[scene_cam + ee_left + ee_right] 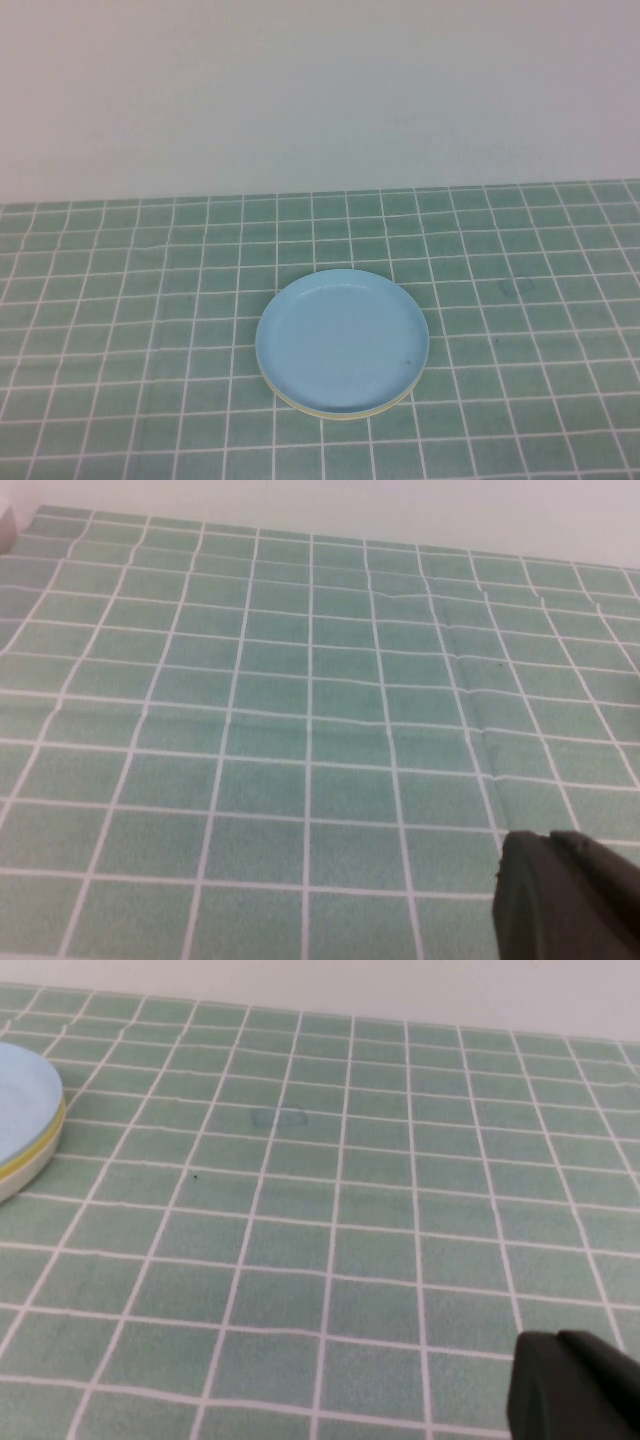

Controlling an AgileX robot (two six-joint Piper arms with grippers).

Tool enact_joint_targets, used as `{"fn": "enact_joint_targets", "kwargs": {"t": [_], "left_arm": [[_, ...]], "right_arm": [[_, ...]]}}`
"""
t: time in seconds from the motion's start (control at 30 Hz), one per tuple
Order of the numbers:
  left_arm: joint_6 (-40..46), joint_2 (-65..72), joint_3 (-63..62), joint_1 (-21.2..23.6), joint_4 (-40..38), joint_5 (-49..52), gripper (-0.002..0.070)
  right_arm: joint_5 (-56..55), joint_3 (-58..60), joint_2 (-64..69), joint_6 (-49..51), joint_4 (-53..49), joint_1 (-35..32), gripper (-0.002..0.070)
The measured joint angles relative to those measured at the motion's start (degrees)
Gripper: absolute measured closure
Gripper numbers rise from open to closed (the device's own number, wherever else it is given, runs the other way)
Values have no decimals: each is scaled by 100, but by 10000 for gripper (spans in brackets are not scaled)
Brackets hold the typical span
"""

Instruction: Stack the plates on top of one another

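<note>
The plates sit in one pile near the middle of the table. The light blue plate (342, 340) lies on top, and a thin yellow rim (340, 412) peeks out under its near edge. From the right wrist view the pile shows edge-on: blue plate (20, 1100), yellow plate (38, 1148), white plate (18, 1186) at the bottom. Neither arm appears in the high view. My left gripper (548, 838) is shut and empty over bare cloth, with no plate in its view. My right gripper (555, 1340) is also shut and empty, well off to the pile's right.
A green cloth with a white grid (520, 300) covers the table. A plain white wall (320, 90) rises along its far edge.
</note>
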State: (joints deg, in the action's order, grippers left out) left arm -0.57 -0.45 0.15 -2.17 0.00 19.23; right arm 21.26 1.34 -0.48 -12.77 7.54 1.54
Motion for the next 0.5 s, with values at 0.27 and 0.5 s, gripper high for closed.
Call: {"fn": "enact_joint_targets", "kwargs": {"t": [0.27, 0.5], "left_arm": [[0, 0, 0, 0, 0, 0, 676], [0, 0, 0, 0, 0, 0, 676]], "right_arm": [[-13, 0, 0, 148, -637, 0, 678], [-17, 0, 0, 1064, -810, 0, 678]]}}
